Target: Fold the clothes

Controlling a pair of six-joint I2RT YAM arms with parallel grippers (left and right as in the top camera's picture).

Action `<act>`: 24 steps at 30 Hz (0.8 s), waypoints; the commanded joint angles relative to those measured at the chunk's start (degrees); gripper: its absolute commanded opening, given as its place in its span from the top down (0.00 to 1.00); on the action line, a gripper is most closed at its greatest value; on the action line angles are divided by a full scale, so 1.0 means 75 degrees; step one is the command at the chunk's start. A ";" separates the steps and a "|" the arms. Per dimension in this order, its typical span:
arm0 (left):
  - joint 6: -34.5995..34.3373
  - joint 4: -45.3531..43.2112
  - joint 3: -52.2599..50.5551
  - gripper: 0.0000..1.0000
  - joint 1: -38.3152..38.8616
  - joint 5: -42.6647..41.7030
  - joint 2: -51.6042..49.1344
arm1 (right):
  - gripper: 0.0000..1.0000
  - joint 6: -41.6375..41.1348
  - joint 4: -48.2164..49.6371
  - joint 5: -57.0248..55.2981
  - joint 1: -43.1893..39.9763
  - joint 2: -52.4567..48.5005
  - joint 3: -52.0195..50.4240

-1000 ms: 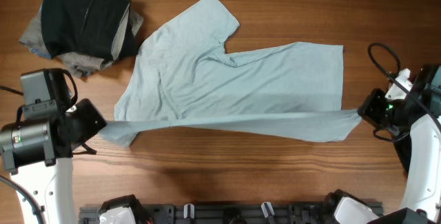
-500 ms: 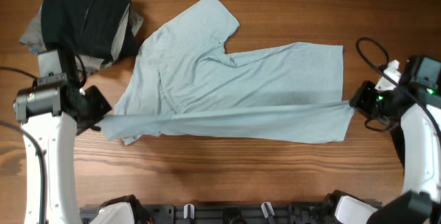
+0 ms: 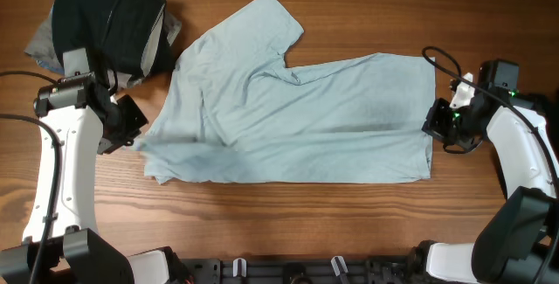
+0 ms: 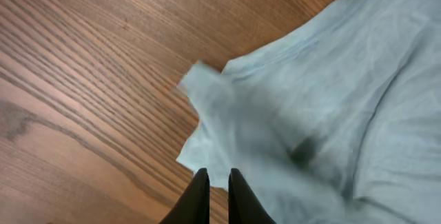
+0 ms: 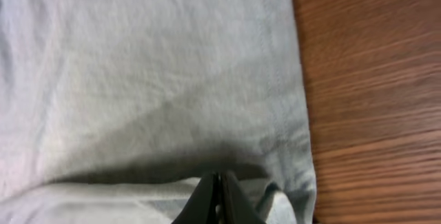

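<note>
The edge of the pale blue T-shirt (image 3: 297, 109) nearest the left gripper (image 4: 215, 172) is a blur in the left wrist view, so I can't make out its hem there. The grey garment (image 3: 162, 46) is mostly buried under the black garment (image 3: 100, 17), with only scraps of it showing around the heap at the table's (image 3: 349, 223) far left corner. Both arms run off the bottom of the overhead view.

The left arm (image 3: 61, 170) reaches up its side of the table and bends in toward the shirt's left edge. Its fingers stand a sliver apart with bare wood between them, pinching nothing, the fabric's corner just beyond their tips. The right arm (image 3: 524, 153) curls in from the right, and the right gripper (image 5: 218, 177) is pressed together on the folded-over layer at the shirt's right hem, which lifts enough there to throw a shadow.

The T-shirt lies mid-table, short sleeve pointing up and right, its near edge doubled back onto the body. It is a thin, soft knit, lightly creased, with a stitched hem. The table is dark-grained wood.
</note>
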State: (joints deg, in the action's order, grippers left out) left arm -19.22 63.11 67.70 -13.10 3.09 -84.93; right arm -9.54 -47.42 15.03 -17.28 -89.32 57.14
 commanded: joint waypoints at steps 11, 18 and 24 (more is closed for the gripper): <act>-0.0073 -0.0236 -0.0044 0.56 -0.0017 -0.0166 -0.0035 | 0.40 -0.0749 0.0662 -0.0842 -0.0006 -0.0093 -0.0055; 0.0606 0.0198 -0.0119 0.46 -0.0009 -0.1122 -0.0035 | 0.37 -0.0615 0.0653 -0.0527 -0.0012 -0.0090 0.0000; 0.1547 -0.0691 -0.1046 0.48 0.0618 -0.2463 -0.0050 | 0.36 -0.0545 0.0592 0.0236 -0.0012 -0.0090 0.0000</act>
State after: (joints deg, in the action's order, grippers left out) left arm -11.70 59.90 63.48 -11.29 -10.33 -84.93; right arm -14.46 -42.68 13.65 -17.32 -89.32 57.08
